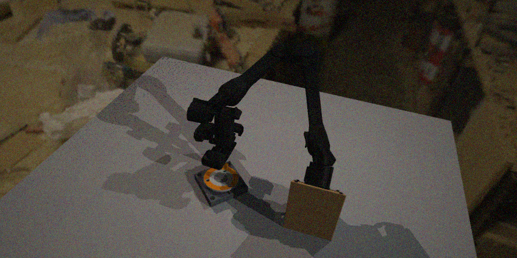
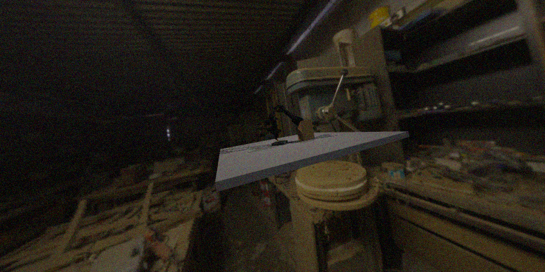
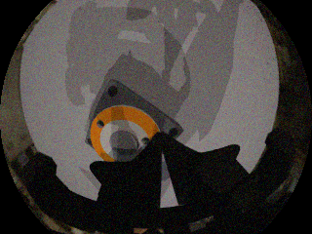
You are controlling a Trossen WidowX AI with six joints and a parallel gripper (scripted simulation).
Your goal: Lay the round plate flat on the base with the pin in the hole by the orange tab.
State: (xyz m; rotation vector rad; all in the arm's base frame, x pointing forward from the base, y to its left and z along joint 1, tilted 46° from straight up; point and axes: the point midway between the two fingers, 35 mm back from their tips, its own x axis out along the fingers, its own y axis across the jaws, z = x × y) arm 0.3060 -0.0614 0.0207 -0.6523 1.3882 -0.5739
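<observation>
The round plate (image 1: 217,187) (image 3: 98,141), an orange ring with a pale centre, sits around the grey post (image 1: 222,177) (image 3: 124,142) on the dark square base (image 1: 214,200) (image 2: 279,142) (image 3: 128,96). The orange tab (image 1: 226,166) shows beside the fingertips in the top view; in the wrist view the fingers hide that side. My gripper (image 1: 217,167) (image 3: 160,135) is shut and empty, with its tips at or just over the plate's edge; contact cannot be told. A small dark hole (image 3: 100,124) shows in the ring. The pin and the plate's tilt cannot be made out.
A tan upright panel (image 1: 315,210) (image 2: 306,130) stands in front of the arm's foot, to the right of the base in the top view. The base rests on the pale table top (image 1: 380,154) (image 2: 244,166). Arm shadows fall across the base and table.
</observation>
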